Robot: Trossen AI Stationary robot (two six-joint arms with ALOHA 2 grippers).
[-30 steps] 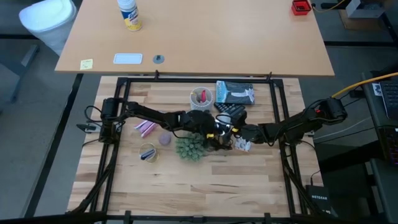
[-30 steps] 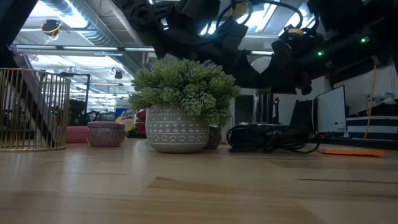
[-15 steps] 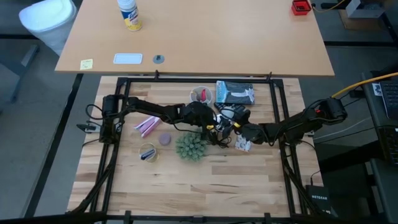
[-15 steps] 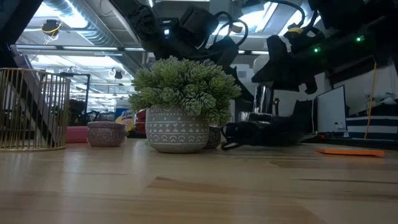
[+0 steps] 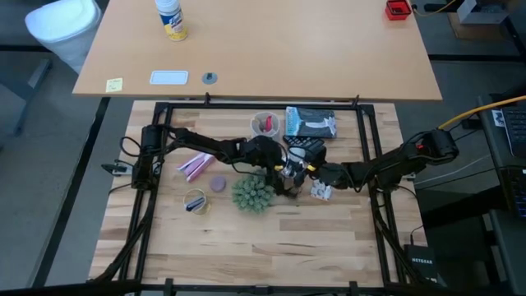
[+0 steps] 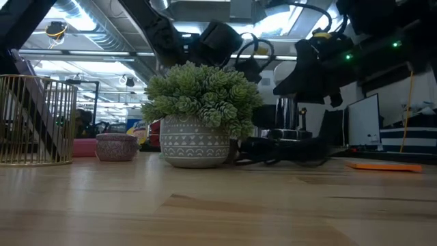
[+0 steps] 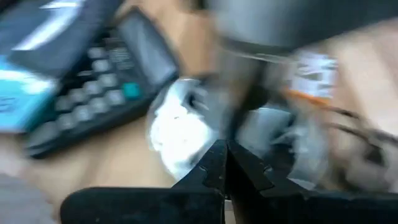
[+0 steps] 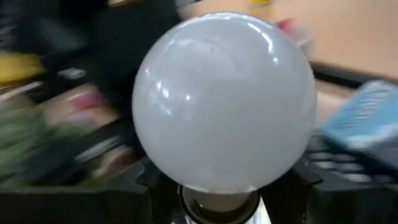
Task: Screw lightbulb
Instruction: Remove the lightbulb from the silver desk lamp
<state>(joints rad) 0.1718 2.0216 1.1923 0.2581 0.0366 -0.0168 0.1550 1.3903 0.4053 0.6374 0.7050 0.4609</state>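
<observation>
**A:** Going left to right, where did everything sit?

**B:** The spiky green plant in its patterned grey pot (image 5: 251, 195) stood mid-table. Just right of it, the left gripper (image 5: 285, 174) had its fingers (image 7: 219, 168) pressed together with nothing between them, over the shiny silver socket dish (image 7: 273, 134). A dark calculator (image 5: 306, 149) lay on the far side.

**B:** Further right, the right gripper (image 5: 322, 176) pinched the small white rounded lightbulb (image 8: 224, 102) at its base, fingers (image 8: 326, 186) closed on either side.

**A:** So which way did the bulb have to travel?

**B:** Downward, I judged. The socket dish lay directly beneath the bulb, close by. The bulb's long axis ran across the right gripper's fingers, globe up; the screw base faced the socket.
</observation>
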